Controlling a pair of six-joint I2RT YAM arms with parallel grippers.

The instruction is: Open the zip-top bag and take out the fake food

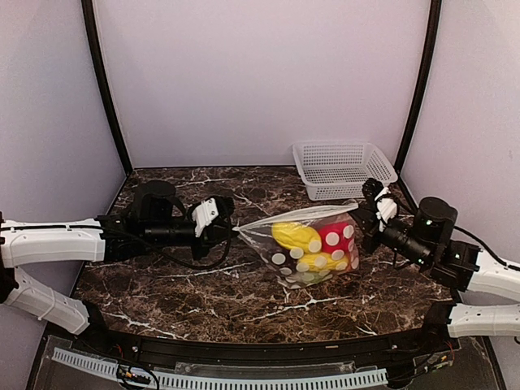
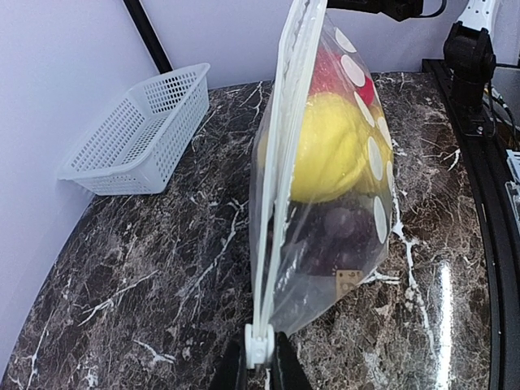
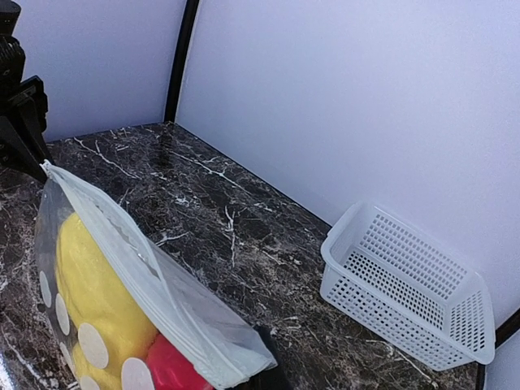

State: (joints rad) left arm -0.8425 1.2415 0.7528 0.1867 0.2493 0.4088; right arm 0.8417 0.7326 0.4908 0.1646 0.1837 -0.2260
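The left fingers (image 1: 231, 229) reach in from the desk's left side and are clamped on the left end of the zip strip (image 2: 280, 162) of the zip-top bag (image 1: 313, 248). The left wrist view shows one dark finger on each side of that end. The strip runs taut and straight to the right and looks sealed along its length. The bag hangs under it at mid-desk, its lower end down on the marble desk (image 1: 162, 284). Inside is the fake food (image 1: 296, 236): a yellow piece uppermost, a red piece to its right, dark purple lower down. The right fingers (image 1: 360, 214) are closed on the strip's right end. Bare desk lies open in front of and behind the bag. The white basket (image 1: 343, 166) sits at the back right corner against the wall, near the right fingers and apart from the bag.
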